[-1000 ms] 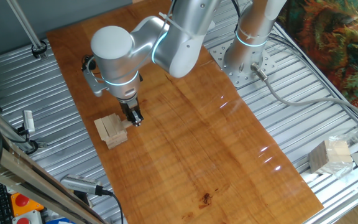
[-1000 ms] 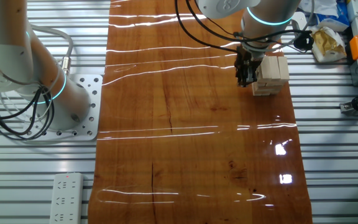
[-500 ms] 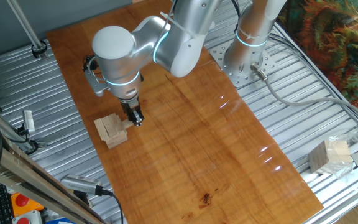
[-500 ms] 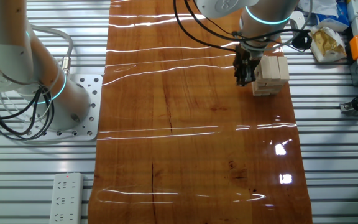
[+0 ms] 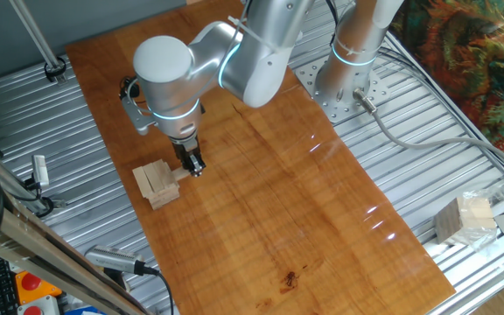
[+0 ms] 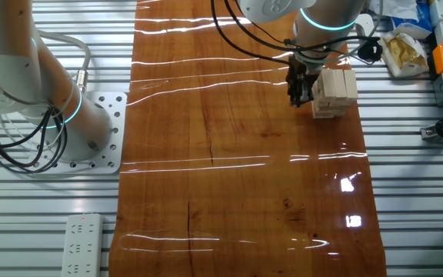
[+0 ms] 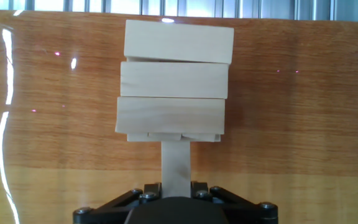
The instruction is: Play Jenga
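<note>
The Jenga stack [image 5: 156,182] of pale wood blocks stands near the left edge of the wooden table [image 5: 269,210]. It also shows in the other fixed view [image 6: 335,92] and in the hand view [image 7: 174,81], where three blocks lie across the top. One block [image 7: 176,163] sticks out from a layer below the top toward the hand. My gripper [image 5: 195,168] is low beside the stack, shut on this block's end. The gripper also shows in the other fixed view [image 6: 298,98] and the hand view [image 7: 176,186].
A larger pale cube-shaped bundle [image 5: 465,219] sits on the metal rails at the right. A second arm's base [image 5: 344,83] stands at the table's far side, also in the other fixed view [image 6: 91,131]. Clutter [image 6: 406,50] lies beyond the stack.
My gripper has moved slightly away from the stack, drawing the gripped block out a little. The stack has stayed in place.
</note>
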{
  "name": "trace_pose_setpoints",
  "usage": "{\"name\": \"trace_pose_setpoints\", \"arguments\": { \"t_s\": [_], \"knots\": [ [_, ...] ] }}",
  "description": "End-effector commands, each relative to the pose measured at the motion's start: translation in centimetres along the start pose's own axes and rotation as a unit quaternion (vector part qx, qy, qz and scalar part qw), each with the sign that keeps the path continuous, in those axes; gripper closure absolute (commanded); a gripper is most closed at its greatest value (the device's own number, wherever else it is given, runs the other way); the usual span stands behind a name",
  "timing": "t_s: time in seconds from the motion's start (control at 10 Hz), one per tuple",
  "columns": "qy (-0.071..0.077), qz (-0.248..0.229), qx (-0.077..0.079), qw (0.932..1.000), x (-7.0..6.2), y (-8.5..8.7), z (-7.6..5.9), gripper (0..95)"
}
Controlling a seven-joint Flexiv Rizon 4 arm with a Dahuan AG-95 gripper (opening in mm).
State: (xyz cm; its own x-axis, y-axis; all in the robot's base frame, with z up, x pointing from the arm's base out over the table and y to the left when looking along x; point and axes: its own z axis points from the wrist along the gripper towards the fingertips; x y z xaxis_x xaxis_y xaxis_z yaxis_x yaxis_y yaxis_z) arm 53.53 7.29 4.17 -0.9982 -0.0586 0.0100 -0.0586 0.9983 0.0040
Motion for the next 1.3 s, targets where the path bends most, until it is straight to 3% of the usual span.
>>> {"name": "trace_pose_setpoints", "arguments": {
  "t_s": [0.1,0.7,1.3],
  "knots": [
    [-0.002,0.0,0.0,1.0,0.1,0.0,0.0,95.0],
    [0.002,-0.002,0.0,1.0,1.1,0.0,0.0,95.0],
    [0.013,-0.007,-0.001,0.9999,3.2,-0.3,-0.4,95.0]
  ]
}}
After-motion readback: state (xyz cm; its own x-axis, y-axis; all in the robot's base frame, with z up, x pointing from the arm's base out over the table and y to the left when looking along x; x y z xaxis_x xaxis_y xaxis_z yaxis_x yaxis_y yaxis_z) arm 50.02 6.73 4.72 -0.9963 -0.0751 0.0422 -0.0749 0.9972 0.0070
